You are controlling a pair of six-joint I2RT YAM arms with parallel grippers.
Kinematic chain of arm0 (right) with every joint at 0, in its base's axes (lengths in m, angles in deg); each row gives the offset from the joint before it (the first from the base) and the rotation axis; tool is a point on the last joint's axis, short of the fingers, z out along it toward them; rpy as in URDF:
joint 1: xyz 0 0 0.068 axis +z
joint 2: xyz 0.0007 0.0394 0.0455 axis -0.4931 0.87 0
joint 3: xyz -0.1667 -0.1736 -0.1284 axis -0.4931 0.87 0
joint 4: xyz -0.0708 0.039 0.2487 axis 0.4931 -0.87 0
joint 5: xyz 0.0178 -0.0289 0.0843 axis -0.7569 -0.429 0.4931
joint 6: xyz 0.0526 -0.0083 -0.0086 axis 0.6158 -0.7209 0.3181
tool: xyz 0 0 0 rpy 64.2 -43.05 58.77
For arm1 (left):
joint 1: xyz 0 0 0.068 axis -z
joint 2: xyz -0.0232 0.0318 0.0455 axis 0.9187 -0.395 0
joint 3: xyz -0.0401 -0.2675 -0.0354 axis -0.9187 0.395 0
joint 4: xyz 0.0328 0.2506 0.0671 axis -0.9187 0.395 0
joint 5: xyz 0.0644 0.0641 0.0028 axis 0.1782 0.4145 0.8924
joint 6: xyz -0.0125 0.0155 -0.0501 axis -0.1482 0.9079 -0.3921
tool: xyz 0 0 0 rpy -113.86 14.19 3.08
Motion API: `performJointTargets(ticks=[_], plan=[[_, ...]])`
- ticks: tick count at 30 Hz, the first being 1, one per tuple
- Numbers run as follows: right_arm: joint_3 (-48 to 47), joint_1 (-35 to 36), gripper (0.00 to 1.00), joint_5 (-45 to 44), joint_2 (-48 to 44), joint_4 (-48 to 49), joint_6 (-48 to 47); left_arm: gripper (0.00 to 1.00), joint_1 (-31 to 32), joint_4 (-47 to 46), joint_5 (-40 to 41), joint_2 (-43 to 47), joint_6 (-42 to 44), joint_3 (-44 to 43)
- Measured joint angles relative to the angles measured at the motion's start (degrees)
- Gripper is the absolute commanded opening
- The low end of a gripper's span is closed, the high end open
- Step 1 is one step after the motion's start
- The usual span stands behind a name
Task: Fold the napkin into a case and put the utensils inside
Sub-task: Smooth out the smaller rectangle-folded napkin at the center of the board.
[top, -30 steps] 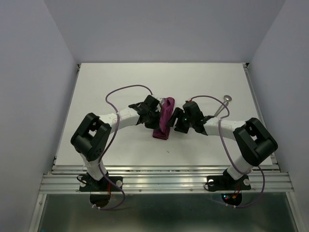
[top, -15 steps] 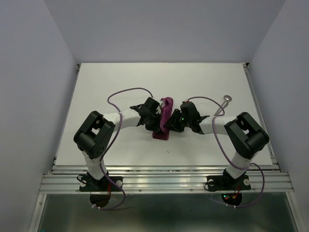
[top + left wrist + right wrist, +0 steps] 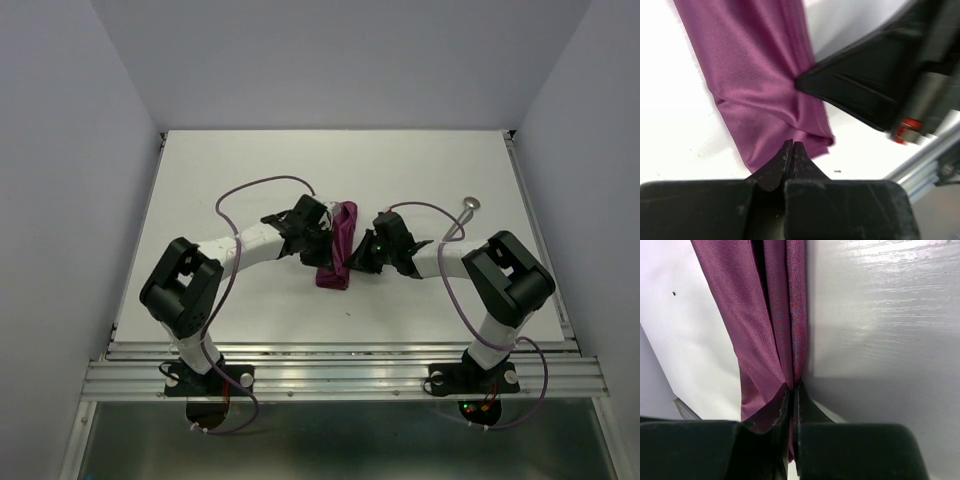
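1. While the folded napkin [image 3: 338, 250] lies on the surface [image 3: 250, 170] between your arms, your right fingers [image 3: 810, 412] are pinched on its edge.
2. Your left fingers [image 3: 780, 165] are closed, tips just above the cloth; grip unclear.

Satiny fine-ribbed cloth napkin [image 3: 755, 75], smooth faintly glossy table [image 3: 880, 340], shiny metal spoon [image 3: 470, 205]

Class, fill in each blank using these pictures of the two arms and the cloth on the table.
The napkin is folded into a narrow strip of ___ cloth.
The right fingers are ___ on the napkin's edge.
The spoon lies on the table, to the napkin's ___.
Missing words: purple; shut; right.
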Motion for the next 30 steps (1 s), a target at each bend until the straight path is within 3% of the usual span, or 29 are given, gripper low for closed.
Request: performJointTargets(ticks=[7,13,21,30], plan=[[0.0,0.0,0.01,0.0,0.0,0.2,-1.4,0.00,-3.8,2.0,-1.2,0.9,-0.2,-8.5],[0.0,0.0,0.01,0.1,0.0,0.2,-1.9,0.00,-5.7,1.4,-0.3,-7.8,-0.5,-15.8],[0.0,0.0,0.01,0.1,0.0,0.2,-2.4,0.00,-5.7,3.1,3.6,-13.6,-1.1,-16.4],[0.0,0.0,0.01,0.1,0.0,0.2,-2.4,0.00,-5.7,1.0,0.5,-17.1,-1.2,-18.3]])
